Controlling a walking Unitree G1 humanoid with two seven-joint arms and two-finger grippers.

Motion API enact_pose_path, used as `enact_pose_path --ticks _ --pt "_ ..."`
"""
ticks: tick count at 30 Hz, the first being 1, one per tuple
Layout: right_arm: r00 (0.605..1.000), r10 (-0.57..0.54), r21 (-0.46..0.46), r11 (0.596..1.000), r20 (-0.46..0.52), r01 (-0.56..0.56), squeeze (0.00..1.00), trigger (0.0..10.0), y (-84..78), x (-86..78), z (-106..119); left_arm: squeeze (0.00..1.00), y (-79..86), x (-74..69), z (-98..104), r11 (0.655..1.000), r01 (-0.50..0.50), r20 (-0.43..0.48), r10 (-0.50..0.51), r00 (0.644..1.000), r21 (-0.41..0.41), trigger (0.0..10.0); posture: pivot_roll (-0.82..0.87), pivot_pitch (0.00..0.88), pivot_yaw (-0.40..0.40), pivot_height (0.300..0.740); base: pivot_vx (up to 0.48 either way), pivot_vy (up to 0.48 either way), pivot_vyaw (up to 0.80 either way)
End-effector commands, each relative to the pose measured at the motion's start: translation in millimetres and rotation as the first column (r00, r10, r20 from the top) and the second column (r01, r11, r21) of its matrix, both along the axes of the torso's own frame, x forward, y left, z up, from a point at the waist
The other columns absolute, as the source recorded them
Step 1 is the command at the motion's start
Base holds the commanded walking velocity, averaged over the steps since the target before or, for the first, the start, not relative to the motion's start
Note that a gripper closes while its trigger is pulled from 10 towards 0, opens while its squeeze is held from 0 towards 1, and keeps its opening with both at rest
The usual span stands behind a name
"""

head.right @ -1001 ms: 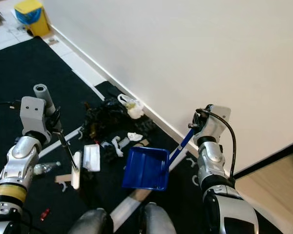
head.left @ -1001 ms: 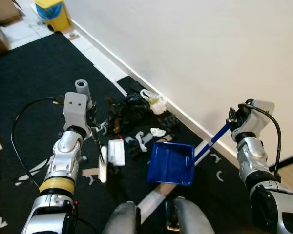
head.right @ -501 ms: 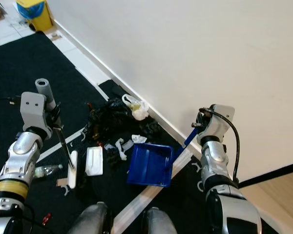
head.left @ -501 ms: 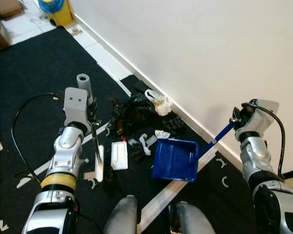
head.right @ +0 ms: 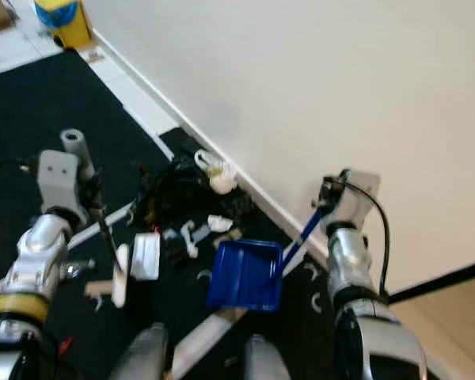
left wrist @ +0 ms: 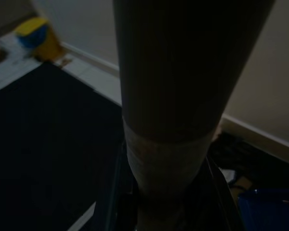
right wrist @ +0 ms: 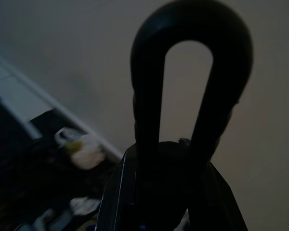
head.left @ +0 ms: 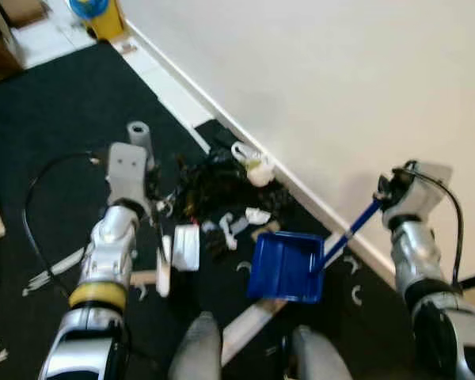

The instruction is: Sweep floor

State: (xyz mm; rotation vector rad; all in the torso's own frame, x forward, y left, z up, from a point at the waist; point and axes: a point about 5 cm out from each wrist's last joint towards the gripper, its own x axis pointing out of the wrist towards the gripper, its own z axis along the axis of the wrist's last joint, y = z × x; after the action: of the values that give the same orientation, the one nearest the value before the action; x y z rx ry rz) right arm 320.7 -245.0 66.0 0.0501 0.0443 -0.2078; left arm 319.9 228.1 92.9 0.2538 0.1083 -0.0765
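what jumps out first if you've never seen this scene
The blue dustpan on the black floor mat, its long handle held up by the right gripper near the white wall. Just beyond its mouth lies a heap of dark rubbish and white scraps, with the left gripper holding a broom beside it.

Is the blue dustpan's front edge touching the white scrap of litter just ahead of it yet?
Apart. In the left eye view a strip of dark floor separates the blue dustpan from the white scrap.
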Motion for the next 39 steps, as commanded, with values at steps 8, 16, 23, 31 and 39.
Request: enact_pose_path --ticks 8,16,23,31,39 --pt "0.996 -0.082 -0.044 0.996 0.021 0.083 0.0 10.0 -15.1 -0.5 7.8 0.0 29.2 -3.0 16.1 0.994 -0.012 0.041 0.007 0.999 0.113 10.0 0.13 0.094 -0.046 0.74 0.0 0.0 0.0" --pt "0.995 -0.1 -0.057 0.993 0.0 0.1 0.0 10.0 -19.8 2.2 10.6 0.0 47.1 -5.7 25.1 0.988 -0.026 0.055 0.018 0.998 0.15 10.0 0.15 0.166 -0.051 0.74 0.0 0.0 0.0" --pt "0.992 -0.127 -0.058 0.99 0.019 0.128 0.0 10.0 -29.7 6.8 21.5 0.0 56.4 -4.7 49.8 0.989 -0.02 0.158 -0.004 0.987 0.149 10.0 0.16 0.264 -0.054 0.74 0.0 0.0 0.0" --pt "0.989 -0.129 0.071 0.99 0.077 0.124 0.0 10.0 -33.2 17.4 38.0 0.0 59.9 7.4 83.7 0.994 -0.014 0.27 -0.016 0.963 0.108 10.0 0.16 0.409 -0.059 0.74 0.0 0.0 0.0" --pt "0.988 -0.122 0.256 0.962 0.095 0.094 0.0 10.0 -23.9 22.3 35.8 0.0 64.0 16.5 98.5 0.996 -0.022 0.304 -0.007 0.953 0.09 10.0 0.16 0.443 -0.064 0.74 0.0 0.0 0.0"
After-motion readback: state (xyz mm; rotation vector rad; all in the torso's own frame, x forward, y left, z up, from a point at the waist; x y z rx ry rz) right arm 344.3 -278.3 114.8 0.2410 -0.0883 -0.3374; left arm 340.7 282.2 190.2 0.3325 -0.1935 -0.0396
